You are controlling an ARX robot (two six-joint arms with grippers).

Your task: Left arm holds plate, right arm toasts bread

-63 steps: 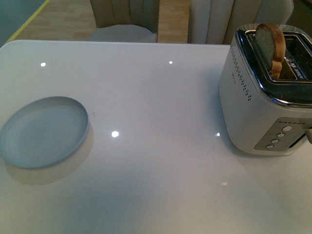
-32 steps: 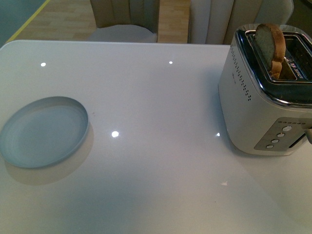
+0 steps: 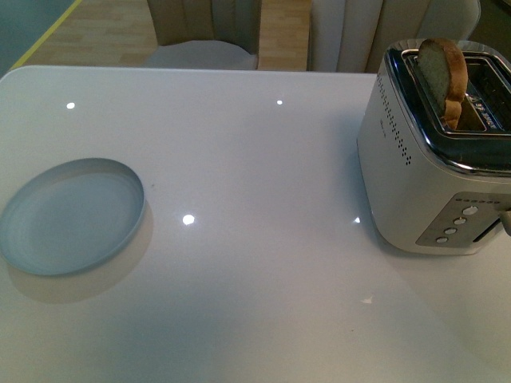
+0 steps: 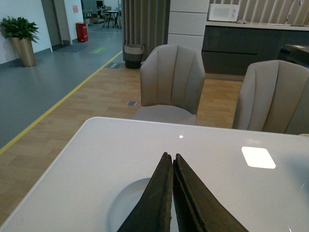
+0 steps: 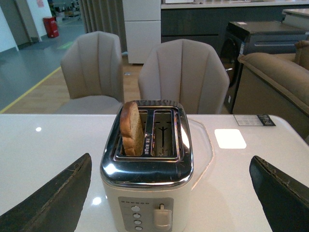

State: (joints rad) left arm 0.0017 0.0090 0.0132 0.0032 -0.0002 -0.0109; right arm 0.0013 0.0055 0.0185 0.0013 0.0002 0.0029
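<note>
Nothing has shifted over the last second. The plate sits untouched by the table's left edge, left gripper pinched shut above it. The bread stands in the toaster at the right edge, right gripper spread wide; the pick-up hasn't begun.

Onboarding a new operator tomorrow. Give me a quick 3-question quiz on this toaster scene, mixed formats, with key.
1. True or false: the bread stands in one slot of the toaster, and the slot beside it is empty.
2. Multiple choice: the plate is A) held by the left claw, B) lying empty on the white table, C) carrying the bread.
3. Fill in: the left claw is ___ and the right claw is ___.

Key: 1 true; 2 B; 3 shut, open.
</note>
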